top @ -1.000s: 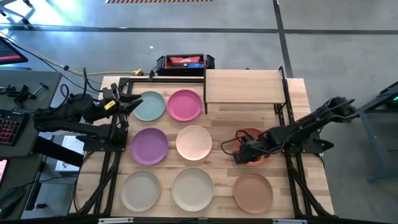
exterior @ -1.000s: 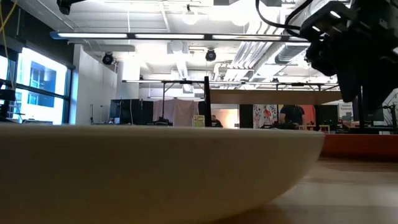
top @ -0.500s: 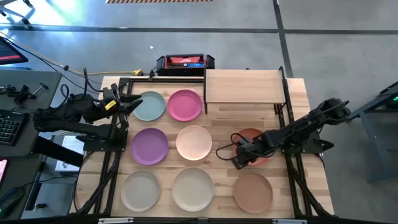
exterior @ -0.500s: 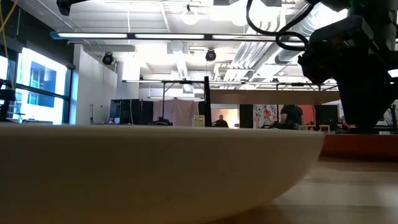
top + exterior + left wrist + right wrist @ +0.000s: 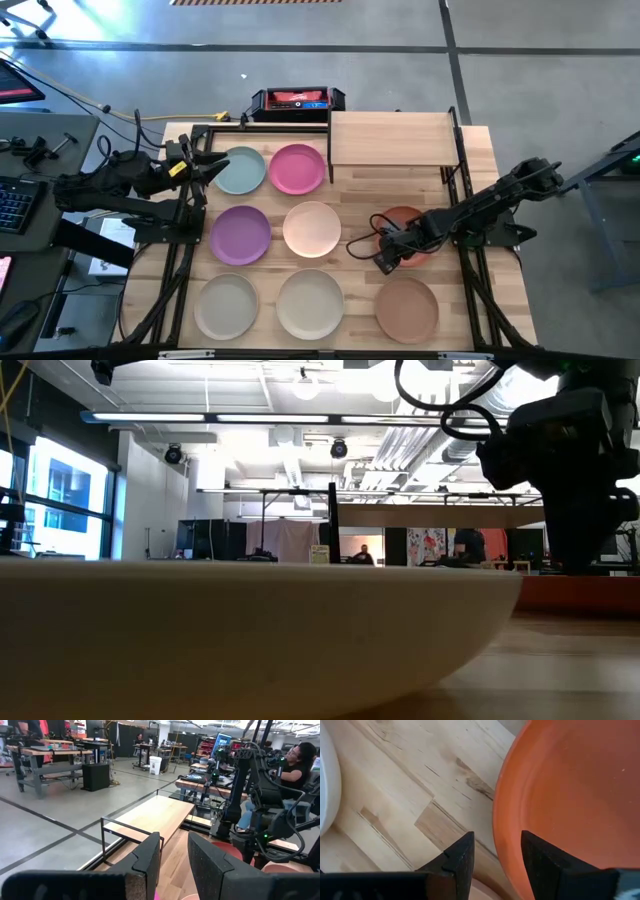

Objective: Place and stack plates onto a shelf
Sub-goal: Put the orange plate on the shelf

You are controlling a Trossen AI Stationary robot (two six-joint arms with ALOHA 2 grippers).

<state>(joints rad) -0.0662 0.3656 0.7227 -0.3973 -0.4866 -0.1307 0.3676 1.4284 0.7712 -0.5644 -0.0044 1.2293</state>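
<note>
Several round plates lie flat on the wooden table: teal point(image 5: 240, 170), hot pink point(image 5: 297, 168), purple point(image 5: 241, 235), peach point(image 5: 312, 229), beige point(image 5: 227, 305), cream point(image 5: 311, 304), tan point(image 5: 407, 308) and terracotta point(image 5: 412, 222). The shelf point(image 5: 392, 138) stands at the far right with nothing on it. My right gripper point(image 5: 385, 256) points steeply down, open, astride the terracotta plate's near-left rim. My left gripper point(image 5: 214, 168) hovers level and open at the table's left edge, beside the teal plate. My right gripper stands over the terracotta plate's rim point(image 5: 502, 835) from above, one finger point(image 5: 545, 862) inside the plate and the other point(image 5: 460, 860) outside over the table. The plate lies flat on the table. Whether a finger touches it, I cannot tell.
A red and black box point(image 5: 297, 100) sits beyond the table's far edge. Black frame rails point(image 5: 170, 280) run along both table sides. A person point(image 5: 295, 765) sits at a bench in the room behind. Bare wood shows between the peach and terracotta plates.
My right gripper has rolled about its own pointing line and sunk a little toward the terracotta plate's near-left rim, then kept still. The plates have stayed where they were.
</note>
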